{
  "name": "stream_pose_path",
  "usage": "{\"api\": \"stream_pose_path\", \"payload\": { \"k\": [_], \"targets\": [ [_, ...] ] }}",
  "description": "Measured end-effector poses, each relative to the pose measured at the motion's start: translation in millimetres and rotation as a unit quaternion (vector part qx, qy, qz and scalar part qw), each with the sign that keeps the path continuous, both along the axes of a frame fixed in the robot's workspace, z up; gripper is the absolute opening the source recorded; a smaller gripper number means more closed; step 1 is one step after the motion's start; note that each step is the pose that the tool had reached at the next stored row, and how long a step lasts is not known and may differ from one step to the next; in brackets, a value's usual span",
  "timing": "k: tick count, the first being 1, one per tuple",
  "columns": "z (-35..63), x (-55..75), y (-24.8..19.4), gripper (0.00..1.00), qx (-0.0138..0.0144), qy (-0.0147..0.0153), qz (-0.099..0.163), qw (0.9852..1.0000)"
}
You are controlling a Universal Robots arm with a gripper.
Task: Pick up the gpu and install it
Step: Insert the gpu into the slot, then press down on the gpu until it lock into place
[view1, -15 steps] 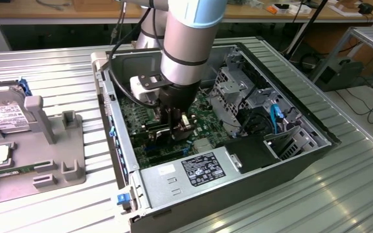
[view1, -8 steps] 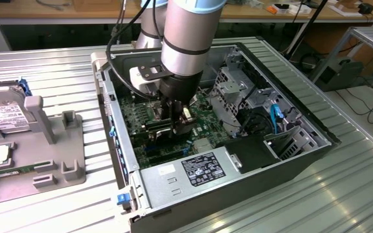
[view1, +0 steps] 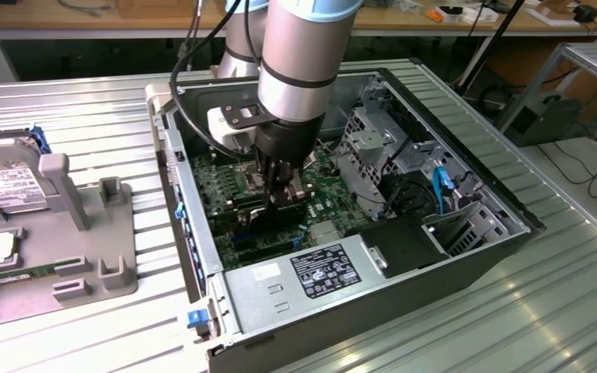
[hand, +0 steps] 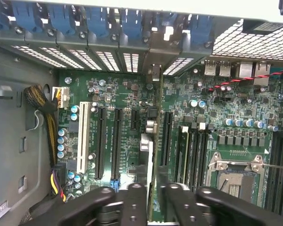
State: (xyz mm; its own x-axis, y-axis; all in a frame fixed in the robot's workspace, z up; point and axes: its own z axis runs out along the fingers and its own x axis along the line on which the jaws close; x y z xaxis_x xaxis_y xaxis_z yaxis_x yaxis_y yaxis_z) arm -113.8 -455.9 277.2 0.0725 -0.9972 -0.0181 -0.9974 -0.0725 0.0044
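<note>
The gpu point(hand: 153, 117) stands edge-on over the green motherboard point(hand: 127, 94) of the open computer case point(view1: 465, 194). Its metal bracket end reaches the rear slot openings. It sits in line with a long black expansion slot point(hand: 166, 136); whether it is fully seated I cannot tell. My gripper point(hand: 153, 207) is right above the card, with a black finger pressed close on each side of its top edge. In the exterior view the gripper point(view1: 281, 194) reaches straight down into the middle of the case, and the dark card point(view1: 276, 217) shows just below it.
Beside the gpu are black memory slots point(hand: 191, 146) and the CPU socket point(hand: 231, 174). A cable bundle point(hand: 42, 108) runs along the case wall. The power supply point(view1: 309, 272) fills the near end of the case. A hard drive point(view1: 3, 186) rests on a grey fixture point(view1: 71, 256) at the exterior view's left.
</note>
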Motion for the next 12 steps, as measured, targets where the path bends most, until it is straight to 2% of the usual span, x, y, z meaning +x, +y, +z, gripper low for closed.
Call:
{"api": "stream_pose_path", "payload": {
  "k": [1, 2, 12],
  "targets": [
    [0.0, 0.0, 0.0, 0.14, 0.0, 0.0, 0.0, 1.0],
    [0.0, 0.0, 0.0, 0.11, -0.0001, 0.0, 0.0, 1.0],
    [0.0, -0.2, 0.0, 0.11, -0.0005, 0.0, 0.0, 1.0]
  ]
}}
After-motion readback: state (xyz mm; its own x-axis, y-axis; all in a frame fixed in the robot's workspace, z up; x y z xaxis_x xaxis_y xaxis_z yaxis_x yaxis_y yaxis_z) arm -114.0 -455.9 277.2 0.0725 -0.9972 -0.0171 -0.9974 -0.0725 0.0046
